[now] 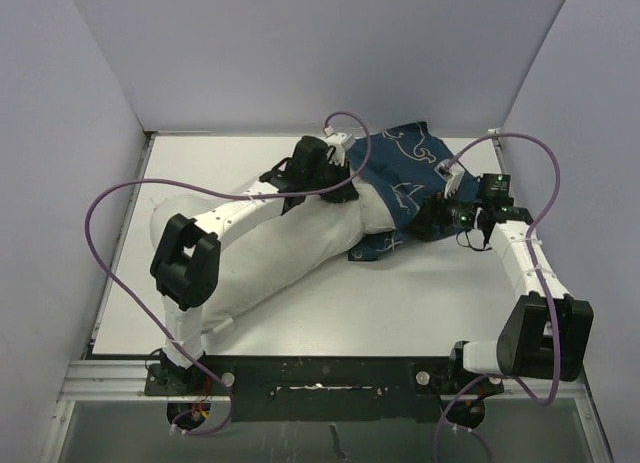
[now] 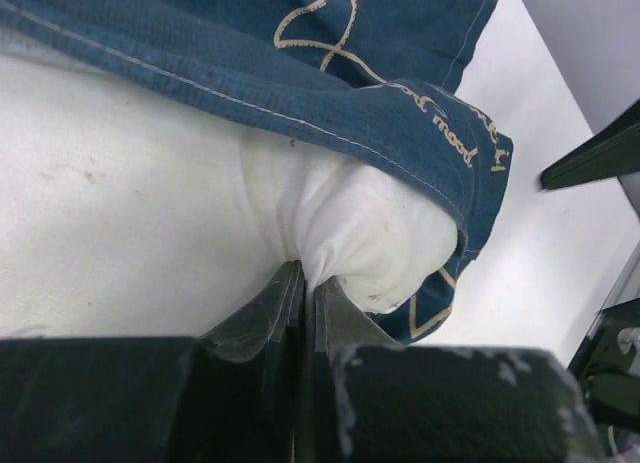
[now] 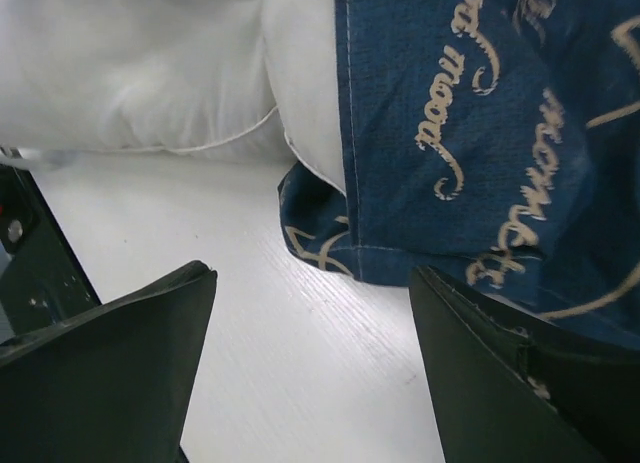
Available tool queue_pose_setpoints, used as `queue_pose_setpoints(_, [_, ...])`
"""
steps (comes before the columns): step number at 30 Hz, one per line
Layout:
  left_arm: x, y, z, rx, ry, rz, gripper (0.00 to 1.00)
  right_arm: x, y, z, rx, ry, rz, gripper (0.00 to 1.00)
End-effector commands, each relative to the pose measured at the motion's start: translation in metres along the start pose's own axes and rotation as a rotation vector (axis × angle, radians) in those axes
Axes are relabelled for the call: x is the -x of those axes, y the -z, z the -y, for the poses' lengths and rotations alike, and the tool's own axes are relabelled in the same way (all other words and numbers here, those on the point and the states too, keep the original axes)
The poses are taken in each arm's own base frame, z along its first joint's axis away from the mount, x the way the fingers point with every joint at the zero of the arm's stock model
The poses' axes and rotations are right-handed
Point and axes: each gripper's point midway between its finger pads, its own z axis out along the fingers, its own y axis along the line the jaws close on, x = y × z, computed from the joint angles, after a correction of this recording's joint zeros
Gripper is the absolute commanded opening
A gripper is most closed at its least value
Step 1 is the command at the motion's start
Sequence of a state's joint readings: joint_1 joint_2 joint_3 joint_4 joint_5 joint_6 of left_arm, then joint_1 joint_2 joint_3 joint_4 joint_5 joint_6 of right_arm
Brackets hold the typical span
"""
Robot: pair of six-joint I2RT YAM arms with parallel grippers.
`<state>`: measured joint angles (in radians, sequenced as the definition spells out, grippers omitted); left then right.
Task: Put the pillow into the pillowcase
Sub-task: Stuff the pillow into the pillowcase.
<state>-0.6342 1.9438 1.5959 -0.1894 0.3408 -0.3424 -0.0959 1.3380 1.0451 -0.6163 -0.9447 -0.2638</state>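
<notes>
white table, on it the pillow, one end inside the pillowcase

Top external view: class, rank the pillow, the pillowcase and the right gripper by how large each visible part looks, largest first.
1. pillow, largest showing area.
2. pillowcase, a smaller showing area.
3. right gripper, plainly smallest, though raised nearer the camera.

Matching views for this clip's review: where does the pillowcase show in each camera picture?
Top external: pillowcase upper centre, right of middle.
Left wrist: pillowcase across top and right side.
Right wrist: pillowcase fills right half.
Shared landmark: white pillow entering its opening.
</notes>
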Motion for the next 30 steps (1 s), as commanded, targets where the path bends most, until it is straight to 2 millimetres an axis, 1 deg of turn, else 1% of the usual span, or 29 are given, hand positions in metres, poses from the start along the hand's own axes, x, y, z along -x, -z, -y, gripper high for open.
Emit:
queue_pose_setpoints(1, [0.039,-0.02,0.037,-0.027,0.094,0.157,0.0,0.011,-0.018,0.017,-0.07,-0.244,0.143,0.81])
queue_pose_setpoints(2, [0.04,-0.022,0.038,-0.027,0.095,0.159,0.0,0.002,-0.024,0.021,-0.08,-0.288,0.14,0.83])
queue_pose_setpoints(4, [0.039,-0.025,0.04,-0.035,0.101,0.157,0.0,-0.008,-0.031,0.033,-0.144,-0.341,0.137,0.88])
queue_pose_setpoints(5, [0.038,-0.026,0.04,-0.036,0.103,0.155,0.0,-0.011,-0.033,0.036,-0.159,-0.364,0.14,0.88])
queue_pose_setpoints(8, [0.037,-0.026,0.041,-0.041,0.101,0.155,0.0,-0.024,-0.037,0.045,-0.203,-0.441,0.133,0.87])
queue_pose_setpoints(11, [0.039,-0.023,0.04,-0.042,0.091,0.163,0.0,-0.038,-0.038,0.047,-0.234,-0.511,0.102,0.85])
queue_pose_setpoints(12, [0.04,-0.023,0.039,-0.04,0.091,0.164,0.0,-0.04,-0.036,0.046,-0.236,-0.528,0.094,0.84])
queue_pose_setpoints(16, [0.047,-0.02,0.04,-0.052,0.087,0.184,0.0,-0.038,-0.019,0.039,-0.256,-0.533,0.099,0.8])
queue_pose_setpoints(18, [0.051,-0.02,0.042,-0.064,0.087,0.191,0.0,-0.04,-0.016,0.037,-0.265,-0.531,0.102,0.78])
queue_pose_setpoints(20, [0.054,-0.022,0.046,-0.083,0.088,0.198,0.0,-0.045,-0.02,0.04,-0.263,-0.544,0.106,0.78])
queue_pose_setpoints(22, [0.058,-0.021,0.051,-0.107,0.094,0.206,0.0,-0.047,-0.03,0.045,-0.252,-0.569,0.119,0.78])
queue_pose_setpoints(24, [0.062,-0.021,0.056,-0.13,0.094,0.219,0.0,-0.046,-0.042,0.054,-0.249,-0.573,0.138,0.78])
queue_pose_setpoints(26, [0.065,-0.02,0.059,-0.147,0.104,0.225,0.0,-0.04,-0.051,0.06,-0.25,-0.561,0.165,0.77])
queue_pose_setpoints(28, [0.067,-0.02,0.061,-0.157,0.112,0.231,0.0,-0.032,-0.056,0.063,-0.244,-0.556,0.192,0.73])
queue_pose_setpoints(30, [0.069,-0.02,0.061,-0.166,0.119,0.241,0.0,-0.026,-0.061,0.062,-0.232,-0.543,0.204,0.64])
